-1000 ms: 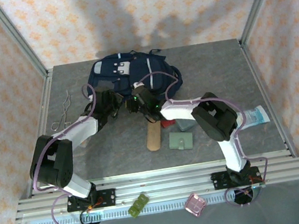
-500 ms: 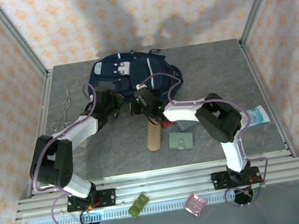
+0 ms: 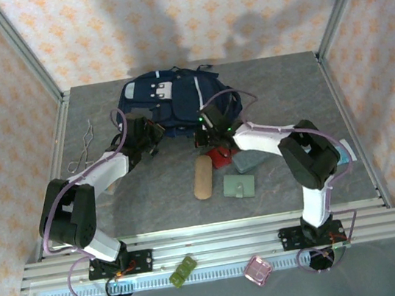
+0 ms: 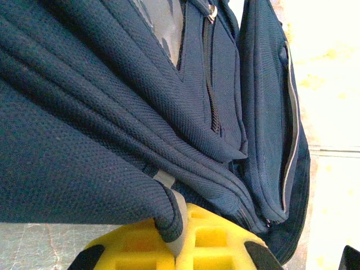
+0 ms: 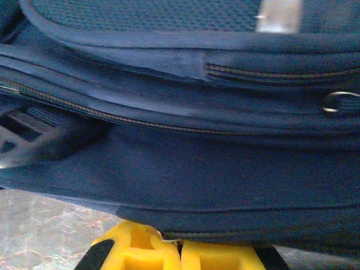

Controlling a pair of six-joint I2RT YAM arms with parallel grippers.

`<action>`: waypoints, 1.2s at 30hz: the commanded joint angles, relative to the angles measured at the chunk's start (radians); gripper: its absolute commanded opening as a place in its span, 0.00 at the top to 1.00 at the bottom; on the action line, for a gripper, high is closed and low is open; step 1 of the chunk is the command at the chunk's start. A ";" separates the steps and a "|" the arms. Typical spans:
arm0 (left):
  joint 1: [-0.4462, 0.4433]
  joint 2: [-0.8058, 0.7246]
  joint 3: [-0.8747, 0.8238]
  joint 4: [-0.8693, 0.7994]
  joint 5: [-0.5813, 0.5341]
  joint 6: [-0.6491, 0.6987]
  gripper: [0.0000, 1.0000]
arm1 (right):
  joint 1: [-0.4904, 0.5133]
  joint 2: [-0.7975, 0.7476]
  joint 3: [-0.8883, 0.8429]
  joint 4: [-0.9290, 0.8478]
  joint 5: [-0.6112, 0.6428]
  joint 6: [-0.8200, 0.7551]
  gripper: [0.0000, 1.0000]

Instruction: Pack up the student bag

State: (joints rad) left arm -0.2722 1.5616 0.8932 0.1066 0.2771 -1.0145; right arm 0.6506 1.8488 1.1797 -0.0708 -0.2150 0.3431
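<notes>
On the near rail at six o'clock lie a small green block (image 3: pixel 182 271) and a pink square piece (image 3: pixel 258 269). Just past them, toward the table's middle, a tan cylinder (image 3: pixel 202 177) lies end-on, with a grey-green wallet (image 3: pixel 239 185) at its four o'clock and a red item (image 3: pixel 221 156) and a grey-blue pad (image 3: pixel 248 161) just beyond that. At three o'clock a white-and-blue packet (image 3: pixel 346 149) is partly hidden behind the right arm. A bent wire piece (image 3: pixel 82 146) lies at nine o'clock near the left frame.

The student bag (image 3: pixel 168 100) lies at twelve o'clock on the far half of the table, front patches up. Both arms reach to its near edge. The left gripper (image 3: pixel 149 134) is at the bag's seven o'clock corner; its yellow fingers (image 4: pixel 135 247) are pressed together with a fold of navy fabric and grey trim pinched between them. The right gripper (image 3: pixel 206 128) is at the bag's five o'clock corner, fingers (image 5: pixel 140 250) closed tight on the zipper pull at the bag's lower edge.
</notes>
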 commanded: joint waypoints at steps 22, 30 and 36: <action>0.028 0.222 0.297 -0.114 -0.154 0.224 1.00 | -0.068 -0.281 -0.133 -0.172 -0.054 -0.027 1.00; 0.028 0.224 0.344 -0.099 -0.100 0.244 0.48 | 0.027 -0.199 -0.069 -0.030 -0.210 0.087 1.00; -0.027 0.039 0.151 -0.082 -0.052 0.226 0.41 | 0.030 -0.161 -0.053 -0.014 -0.232 0.095 1.00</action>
State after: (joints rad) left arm -0.2604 1.6825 1.0885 -0.0097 0.1875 -0.7868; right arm 0.6765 1.6825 1.0817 -0.1360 -0.4076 0.4194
